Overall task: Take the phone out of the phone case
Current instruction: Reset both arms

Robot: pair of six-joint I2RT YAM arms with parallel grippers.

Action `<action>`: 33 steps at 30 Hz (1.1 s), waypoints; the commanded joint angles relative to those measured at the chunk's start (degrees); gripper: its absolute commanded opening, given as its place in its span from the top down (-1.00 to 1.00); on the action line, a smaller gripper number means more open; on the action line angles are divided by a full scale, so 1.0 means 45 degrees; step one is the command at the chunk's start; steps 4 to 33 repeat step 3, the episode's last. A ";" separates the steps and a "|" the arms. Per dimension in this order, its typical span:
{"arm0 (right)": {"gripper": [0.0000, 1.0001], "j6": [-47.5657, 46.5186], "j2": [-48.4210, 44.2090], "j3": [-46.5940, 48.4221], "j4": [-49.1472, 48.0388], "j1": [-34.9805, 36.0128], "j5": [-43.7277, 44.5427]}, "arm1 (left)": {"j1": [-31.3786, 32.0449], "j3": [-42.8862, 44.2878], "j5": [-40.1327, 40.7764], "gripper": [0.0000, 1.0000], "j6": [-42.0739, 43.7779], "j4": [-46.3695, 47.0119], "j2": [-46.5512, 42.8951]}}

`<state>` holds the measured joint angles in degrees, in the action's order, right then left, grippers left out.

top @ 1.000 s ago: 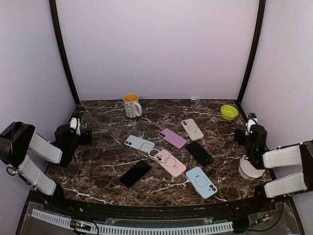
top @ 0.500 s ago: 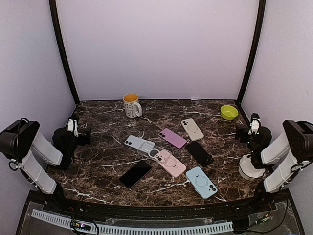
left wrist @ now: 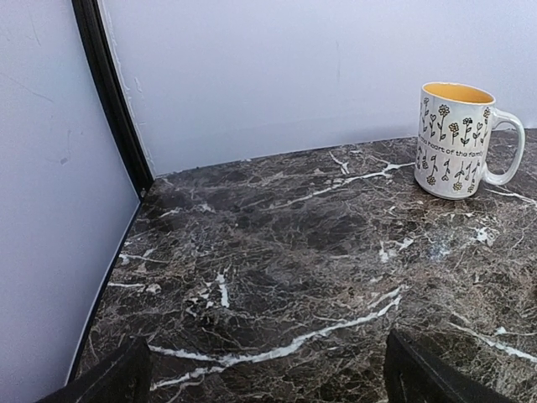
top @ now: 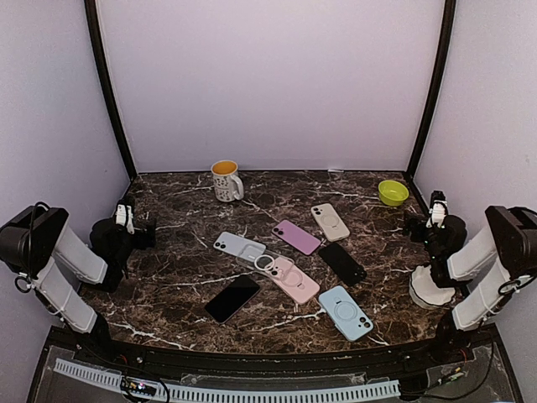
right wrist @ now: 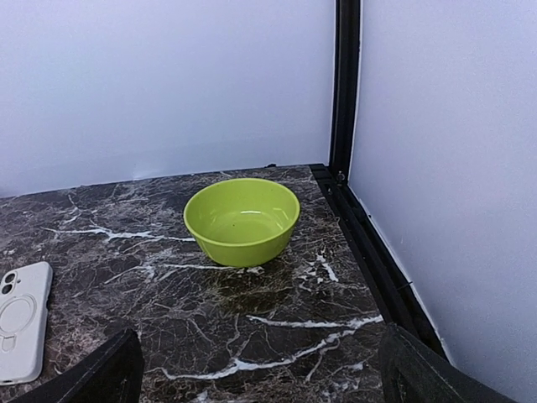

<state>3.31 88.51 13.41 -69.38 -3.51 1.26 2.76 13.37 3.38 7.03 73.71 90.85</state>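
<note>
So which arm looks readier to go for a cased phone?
Probably right: the right gripper, open, has the beige cased phone in its camera view; the left gripper sees only the mug.

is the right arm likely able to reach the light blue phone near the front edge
Probably yes. The right gripper is open and empty, and the light blue phone lies flat on that arm's side with nothing on top of it.
</note>
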 commanded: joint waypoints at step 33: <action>-0.97 0.0070 -0.0025 0.0164 -0.0654 -0.0041 -0.0041 | -0.0071 0.0155 -0.0067 -0.98 -0.0072 0.0436 -0.0115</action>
